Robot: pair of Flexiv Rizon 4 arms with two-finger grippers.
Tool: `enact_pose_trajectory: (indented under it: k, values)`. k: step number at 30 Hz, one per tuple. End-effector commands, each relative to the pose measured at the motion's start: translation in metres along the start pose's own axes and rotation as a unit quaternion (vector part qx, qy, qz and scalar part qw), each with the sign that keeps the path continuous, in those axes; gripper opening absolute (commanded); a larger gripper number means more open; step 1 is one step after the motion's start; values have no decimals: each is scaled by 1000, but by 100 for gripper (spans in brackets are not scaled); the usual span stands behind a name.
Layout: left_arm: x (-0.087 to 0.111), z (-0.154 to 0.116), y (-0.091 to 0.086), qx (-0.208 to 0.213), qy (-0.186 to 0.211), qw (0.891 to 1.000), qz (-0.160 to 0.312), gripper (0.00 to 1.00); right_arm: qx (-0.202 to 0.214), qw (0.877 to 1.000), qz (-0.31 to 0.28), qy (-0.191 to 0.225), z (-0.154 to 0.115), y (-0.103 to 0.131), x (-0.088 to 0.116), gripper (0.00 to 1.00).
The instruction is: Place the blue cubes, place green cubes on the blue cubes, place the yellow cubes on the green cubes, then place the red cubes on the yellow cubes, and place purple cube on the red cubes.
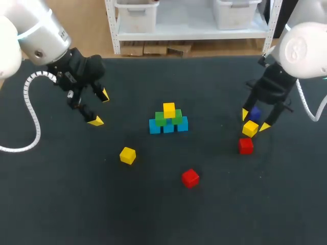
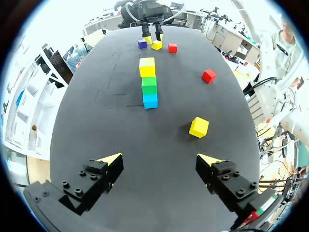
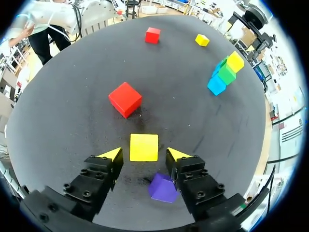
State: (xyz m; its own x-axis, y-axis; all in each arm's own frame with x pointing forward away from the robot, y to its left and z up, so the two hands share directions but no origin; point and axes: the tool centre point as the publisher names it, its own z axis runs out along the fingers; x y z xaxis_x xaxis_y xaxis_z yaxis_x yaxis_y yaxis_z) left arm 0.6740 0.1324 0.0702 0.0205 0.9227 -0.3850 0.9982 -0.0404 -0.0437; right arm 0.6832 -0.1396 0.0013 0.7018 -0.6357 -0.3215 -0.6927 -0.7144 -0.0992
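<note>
Right gripper (image 3: 143, 154) is low near the right edge of the tabletop (image 1: 61, 204), fingers spread, straddling a yellow cube (image 3: 144, 147) without contact. A purple cube (image 3: 162, 187) lies beside one finger and a red cube (image 3: 125, 99) just ahead. Left gripper (image 2: 159, 158) hangs spread near the left edge. Stack (image 1: 168, 120) of blue, green and one yellow cube sits mid-tabletop. Loose yellow cube (image 1: 127, 155) and second red cube (image 1: 190, 177) lie apart between stack and near edge.

Dark table (image 1: 51, 204), 3 blue cubes (image 1: 168, 127), 3 yel cubes (image 1: 127, 155), 2 red cubes (image 1: 190, 177), purple cube (image 1: 255, 114)
</note>
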Motion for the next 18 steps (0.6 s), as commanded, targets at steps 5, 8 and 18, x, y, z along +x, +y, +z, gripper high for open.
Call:
enact_pose_trajectory:
  k: [5,8,18]
  values:
    - [1,0,0,-1,-1,1000,1,100,-5,1000,-4,0,2,-1,0,49]
    - [1,0,0,-1,-1,1000,1,100,-7,1000,-5,0,3,0,-1,46]
    - [1,0,0,-1,-1,1000,1,100,-11,1000,5,1,4,1,-5,0]
